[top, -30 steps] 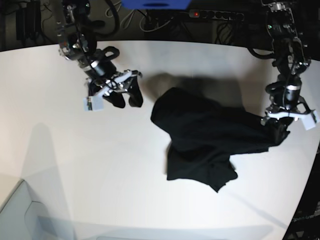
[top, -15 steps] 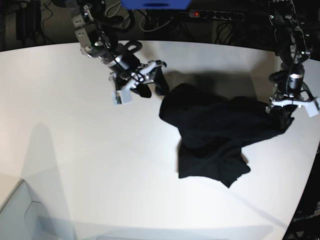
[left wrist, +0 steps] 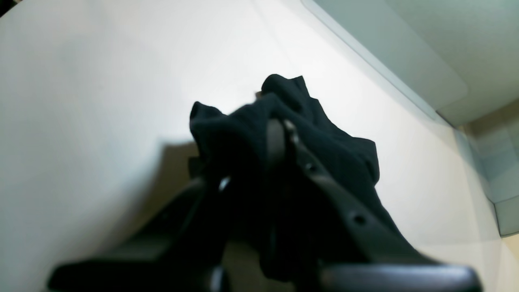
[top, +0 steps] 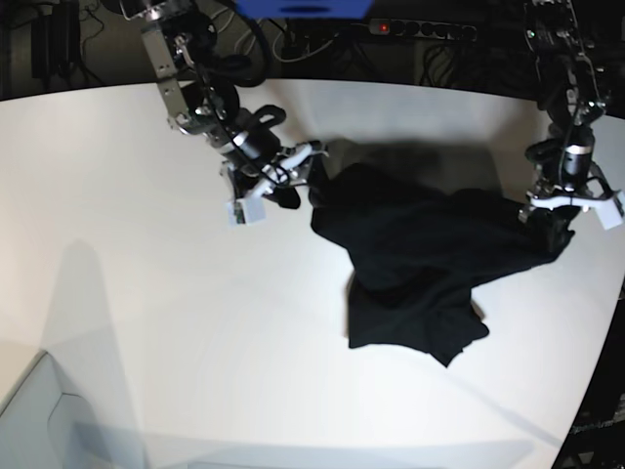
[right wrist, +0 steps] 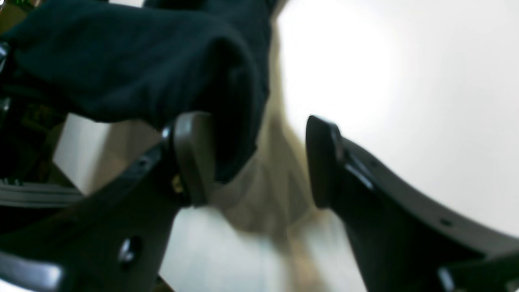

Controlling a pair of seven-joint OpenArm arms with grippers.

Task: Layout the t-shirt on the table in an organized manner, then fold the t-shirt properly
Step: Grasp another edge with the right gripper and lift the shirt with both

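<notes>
White table (top: 146, 293) glossy, curved edge; black t-shirt (top: 420, 254) crumpled centre-right.

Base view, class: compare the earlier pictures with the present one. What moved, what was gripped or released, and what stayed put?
The right gripper, jaws open, travelled across the table to the t-shirt edge, gripping nothing yet. The left gripper shifted slightly, dragging the shirt toward its side. It stays shut on the cloth; the shirt remains crumpled.

T-shirt (top: 420, 254) lies bunched on the table (top: 146, 322), right of centre.
</notes>
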